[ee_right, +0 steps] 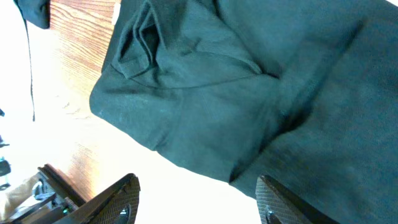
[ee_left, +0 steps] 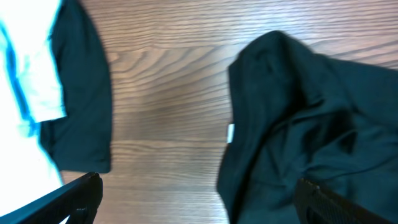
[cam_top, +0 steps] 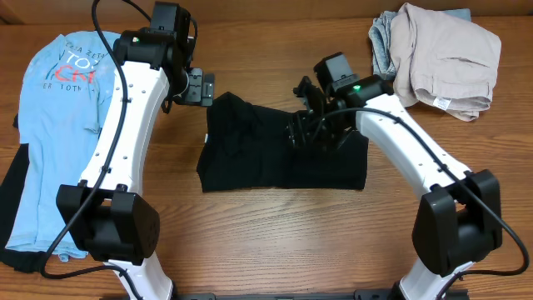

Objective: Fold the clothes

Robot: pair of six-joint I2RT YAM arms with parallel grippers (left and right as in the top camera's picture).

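A black T-shirt (cam_top: 275,154) lies folded into a rough rectangle mid-table, with a bunched corner at its upper left. In the left wrist view the black T-shirt (ee_left: 311,124) shows a small white neck label (ee_left: 230,132). A light blue lettered T-shirt (cam_top: 58,117) lies spread at the left. My left gripper (cam_top: 200,87) hovers open just off the black shirt's upper left corner; its fingers (ee_left: 81,196) are wide apart with nothing between them. My right gripper (cam_top: 310,118) is over the shirt's upper middle. Its jaws (ee_right: 199,199) stand open and empty above the black T-shirt (ee_right: 249,81).
A pile of beige and grey-blue garments (cam_top: 441,54) sits at the back right. Another dark cloth (cam_top: 12,196) lies under the blue shirt at the left edge, and this dark cloth (ee_left: 81,93) also shows in the left wrist view. Bare wooden table (cam_top: 275,233) lies in front.
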